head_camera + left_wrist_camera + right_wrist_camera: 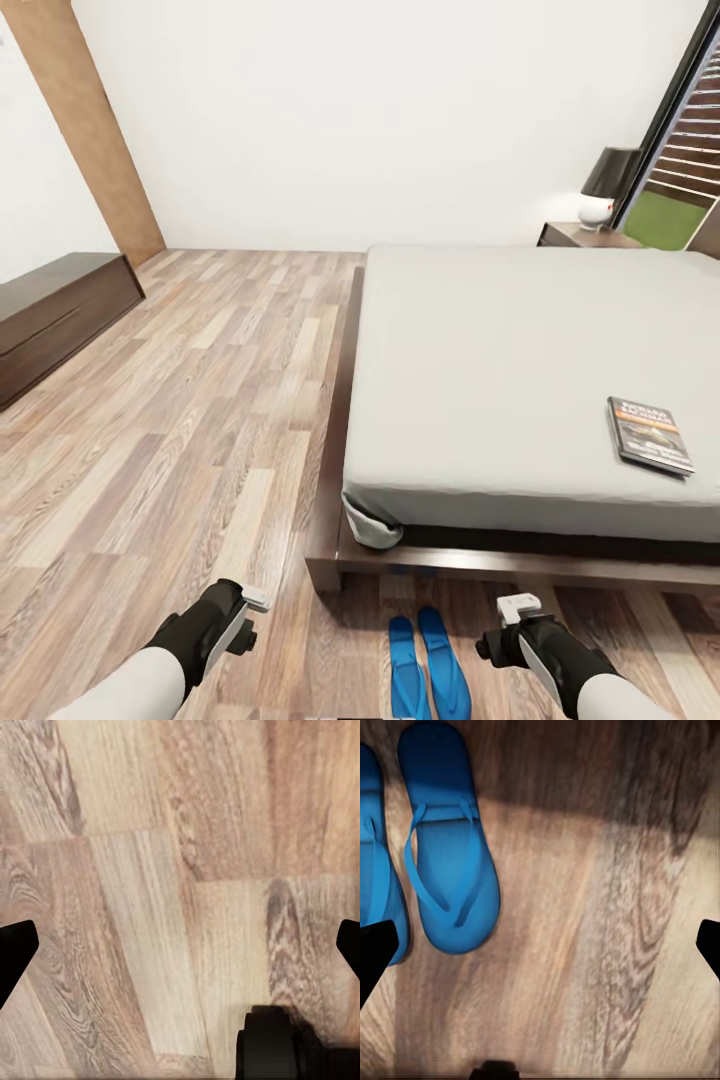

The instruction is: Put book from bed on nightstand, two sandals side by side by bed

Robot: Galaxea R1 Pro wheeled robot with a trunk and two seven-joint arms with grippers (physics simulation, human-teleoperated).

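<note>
The book (650,435), dark with an orange band, lies flat on the grey mattress of the bed (520,370) near its front right. Two blue sandals (403,668) (446,660) lie side by side on the wood floor just in front of the bed's frame, between my arms. The right wrist view shows one whole sandal (450,840) and the edge of the other (373,870). My right gripper (520,607) (540,952) hangs open above the floor just right of them. My left gripper (250,600) (180,952) is open over bare planks.
A nightstand (585,235) with a black-shaded lamp (605,185) stands at the bed's far side by the window (690,150). A long low dark cabinet (60,310) runs along the left wall. Open wood floor (200,400) lies left of the bed. A dark rounded part (274,1042) shows in the left wrist view.
</note>
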